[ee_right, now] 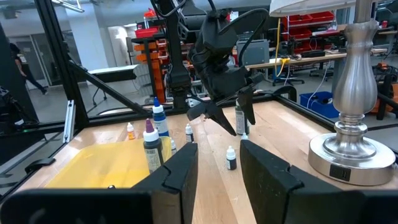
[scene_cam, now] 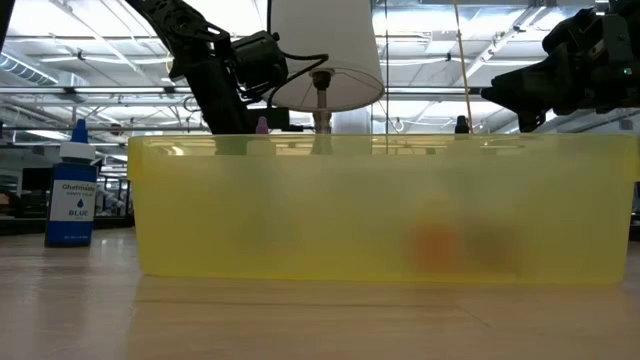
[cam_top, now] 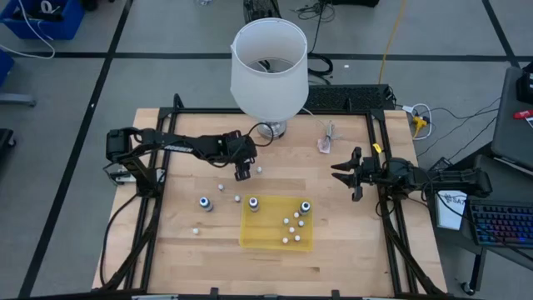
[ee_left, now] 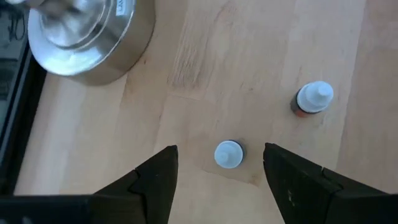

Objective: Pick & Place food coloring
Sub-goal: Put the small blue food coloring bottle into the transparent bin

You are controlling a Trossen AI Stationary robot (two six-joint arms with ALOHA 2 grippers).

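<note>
The left gripper [ee_left: 221,171] hangs above the pale wooden table [cam_top: 350,242], its dark fingers [ee_left: 155,180] spread apart, and a tiny food coloring bottle with a pale whitish cap [ee_left: 227,154] stands upright between them, untouched by either. A second small white-capped bottle with an orange-brown body [ee_left: 313,99] stands just outside one finger, away from the round silver lamp base [ee_left: 87,37]. Other bottles stand in and beside the shallow translucent yellow tray [cam_top: 262,237]. The right gripper [cam_top: 348,173] waits well apart, its fingers also parted.

Lab: framed robot table [cam_top: 333,250], shelving [ee_right: 155,43]
</note>
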